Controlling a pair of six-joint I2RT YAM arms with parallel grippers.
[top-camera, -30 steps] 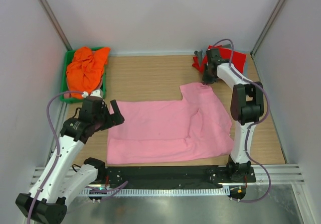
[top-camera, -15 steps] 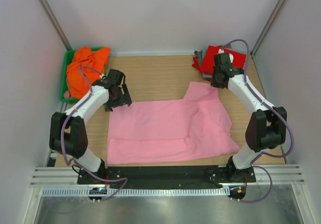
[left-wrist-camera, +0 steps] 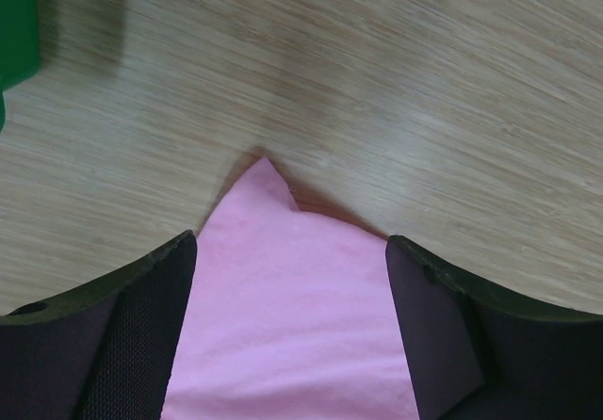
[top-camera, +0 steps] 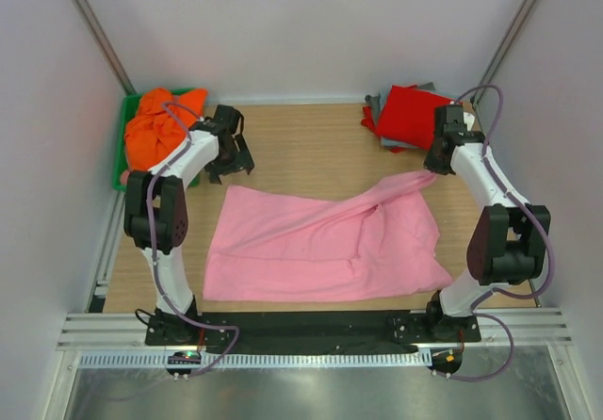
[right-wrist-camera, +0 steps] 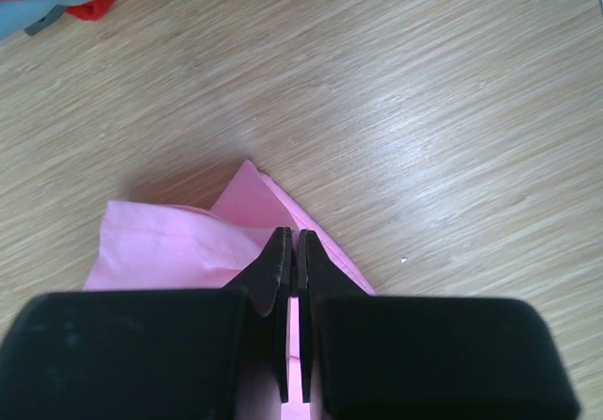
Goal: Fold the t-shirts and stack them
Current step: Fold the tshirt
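The bench (top-camera: 301, 137) carried my whole job, and by my reckoning I was barely past the start of it. The pink t-shirt (top-camera: 320, 250) lay spread mid-bench, mostly flat, with a crease close to its near edge and its far right corner stretched up into a ridge; I judged no fold finished. Beyond its far left corner the orange t-shirt (top-camera: 155, 133) sat crumpled in the green bin (top-camera: 120, 161), not yet folded. Beyond its far right corner a red t-shirt (top-camera: 412, 114) lay folded on a grey one (top-camera: 375, 107), so the stack was begun. My right fingers (right-wrist-camera: 281, 269) were pinched tight on the pink far right corner. My left fingers (left-wrist-camera: 141, 326) stood wide astride the far left corner, not yet closed.
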